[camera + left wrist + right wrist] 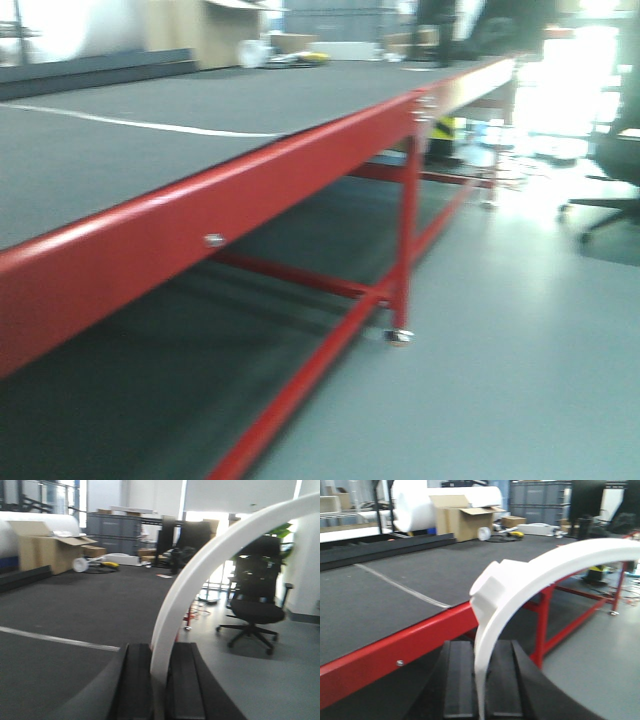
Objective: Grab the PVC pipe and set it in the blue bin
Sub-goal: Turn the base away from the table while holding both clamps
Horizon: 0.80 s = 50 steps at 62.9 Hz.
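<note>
the right end effector is pinching the pvc pipe; it is seeming light, stiff, slick. the left end effector is pinching nothing.

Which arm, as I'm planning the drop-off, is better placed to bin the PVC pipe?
Right: the right gripper is shut on the PVC pipe. The left gripper clamps nothing.

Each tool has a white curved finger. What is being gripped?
The PVC pipe in the right tool; the left tool is empty.
</note>
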### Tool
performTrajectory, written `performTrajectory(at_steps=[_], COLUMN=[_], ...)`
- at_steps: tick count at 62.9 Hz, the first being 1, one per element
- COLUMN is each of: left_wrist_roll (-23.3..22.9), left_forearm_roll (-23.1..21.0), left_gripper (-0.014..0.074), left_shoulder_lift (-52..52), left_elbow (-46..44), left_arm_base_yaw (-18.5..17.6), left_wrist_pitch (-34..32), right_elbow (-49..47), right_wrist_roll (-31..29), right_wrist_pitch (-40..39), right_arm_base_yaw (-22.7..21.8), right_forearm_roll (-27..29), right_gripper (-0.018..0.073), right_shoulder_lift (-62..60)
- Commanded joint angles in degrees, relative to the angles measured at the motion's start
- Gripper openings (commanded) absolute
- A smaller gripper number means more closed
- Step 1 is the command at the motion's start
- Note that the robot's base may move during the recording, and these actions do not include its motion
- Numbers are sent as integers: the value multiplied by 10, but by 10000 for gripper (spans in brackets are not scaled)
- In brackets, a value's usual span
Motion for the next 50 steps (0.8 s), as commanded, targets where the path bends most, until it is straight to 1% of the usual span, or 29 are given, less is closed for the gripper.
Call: performTrajectory(at_steps=[1, 50], left_wrist_roll=[1, 1], left_forearm_roll=[-4, -4], left_gripper=[-111, -111], left_shoulder_lift=[-3, -3], left_elbow=[-2, -2], left_arm_base_yaw=[1, 1], left_wrist_pitch=[-16, -16], right_elbow=[0, 0], right_wrist_roll=[-1, -1], right_wrist_pitch=[-14, -14], right_arm_base_yaw=[1, 1], right_forearm_roll=[-3, -3], right_gripper=[-169, -169], right_shoulder_lift=[-2, -2])
